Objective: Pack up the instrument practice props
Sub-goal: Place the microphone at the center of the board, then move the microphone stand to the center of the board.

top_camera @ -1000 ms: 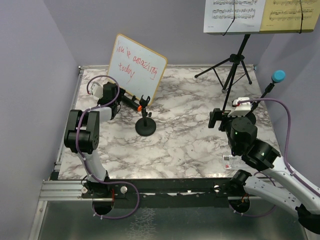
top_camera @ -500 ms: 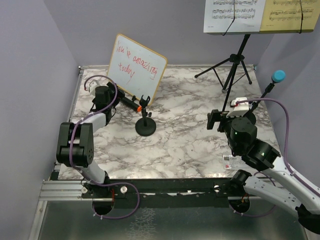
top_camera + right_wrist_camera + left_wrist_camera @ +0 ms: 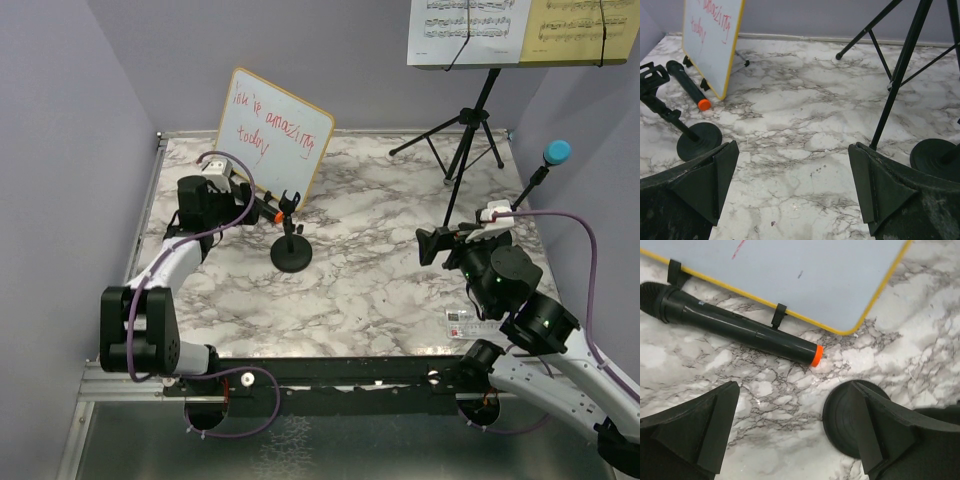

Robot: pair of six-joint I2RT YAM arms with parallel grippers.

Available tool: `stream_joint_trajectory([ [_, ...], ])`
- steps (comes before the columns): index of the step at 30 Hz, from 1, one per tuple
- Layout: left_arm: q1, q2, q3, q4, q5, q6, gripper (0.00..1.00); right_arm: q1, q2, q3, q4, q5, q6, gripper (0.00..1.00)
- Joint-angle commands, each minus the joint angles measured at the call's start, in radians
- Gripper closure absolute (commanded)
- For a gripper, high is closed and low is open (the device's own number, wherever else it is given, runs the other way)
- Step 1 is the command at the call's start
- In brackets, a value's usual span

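Observation:
A black microphone (image 3: 259, 206) with an orange end lies at the foot of the whiteboard; it also shows in the left wrist view (image 3: 740, 327) and the right wrist view (image 3: 689, 84). An empty black round-based mic holder (image 3: 291, 254) stands right of it, its base (image 3: 847, 417) by my left right-hand finger. My left gripper (image 3: 243, 200) is open and empty well above the table, short of the microphone (image 3: 794, 405). A blue microphone (image 3: 556, 152) sits in a second holder (image 3: 935, 157) at the right. White sheet music (image 3: 468, 30) and yellow sheet music (image 3: 585, 30) rest on the tripod music desk (image 3: 468, 135). My right gripper (image 3: 432, 243) is open and empty (image 3: 794, 155).
The wood-framed whiteboard (image 3: 275, 135) leans at the back left, right behind the black microphone. A small printed card (image 3: 465, 322) lies near the front right. Purple walls close in the table on the left, back and right. The tripod legs (image 3: 900, 75) spread over the back right.
My left arm has drawn back and up and swung its wrist round, so the gripper now points at the microphone and holder. My right gripper has shifted slightly right and nearer.

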Motion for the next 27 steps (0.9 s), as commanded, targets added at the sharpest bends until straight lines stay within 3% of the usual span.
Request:
stream_joint_trajectory([
  [1, 0.000, -0.170, -0.128, 0.045, 0.182, 0.297, 0.02, 0.003, -0.034, -0.021, 0.030, -0.060, -0.018, 0.00],
  [6, -0.068, -0.268, -0.248, 0.121, 0.286, 0.405, 0.01, 0.002, -0.054, -0.026, 0.034, -0.065, -0.019, 0.00],
  [13, -0.261, -0.221, -0.259, 0.156, 0.175, 0.468, 0.05, 0.002, -0.059, -0.027, 0.034, -0.070, -0.017, 0.00],
  [19, -0.276, -0.187, -0.309, 0.316, 0.100, 0.456, 0.10, 0.002, -0.059, -0.027, 0.032, -0.060, -0.019, 0.00],
  [27, -0.281, -0.084, -0.265, 0.403, 0.170, 0.412, 0.25, 0.002, -0.051, -0.027, 0.028, -0.045, -0.022, 0.00],
])
